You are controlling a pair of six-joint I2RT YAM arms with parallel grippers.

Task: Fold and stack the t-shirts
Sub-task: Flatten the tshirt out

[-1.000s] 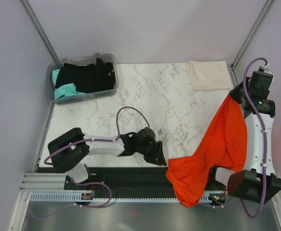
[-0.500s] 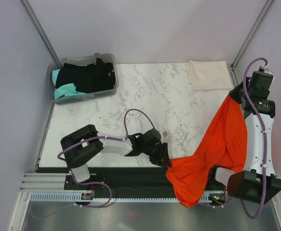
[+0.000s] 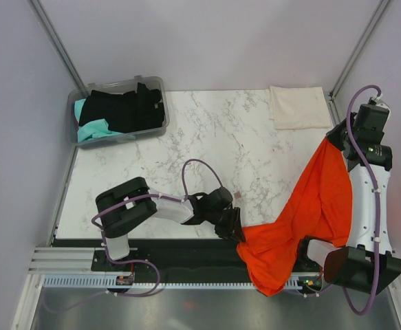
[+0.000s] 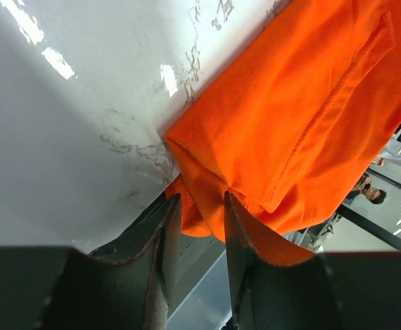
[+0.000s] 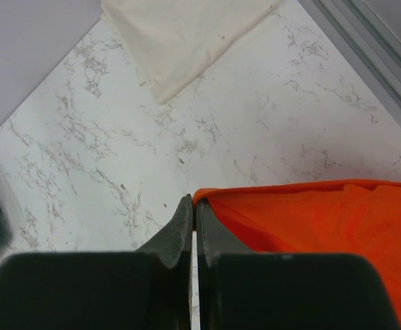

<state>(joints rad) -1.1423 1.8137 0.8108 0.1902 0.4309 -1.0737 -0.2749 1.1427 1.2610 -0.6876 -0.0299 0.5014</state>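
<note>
Orange t-shirt: slung from far right down to the worktop's near edge.
Right claw: pressed together, pinching its upper corner.
Left claw: spread, straddling its lower corner.

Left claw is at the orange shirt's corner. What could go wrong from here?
The left claw stands open at a bunched corner of the orange t-shirt; it may pinch only one layer. The cloth hangs over the near edge of the table and beside the right arm's base; pulling could snag it.
</note>
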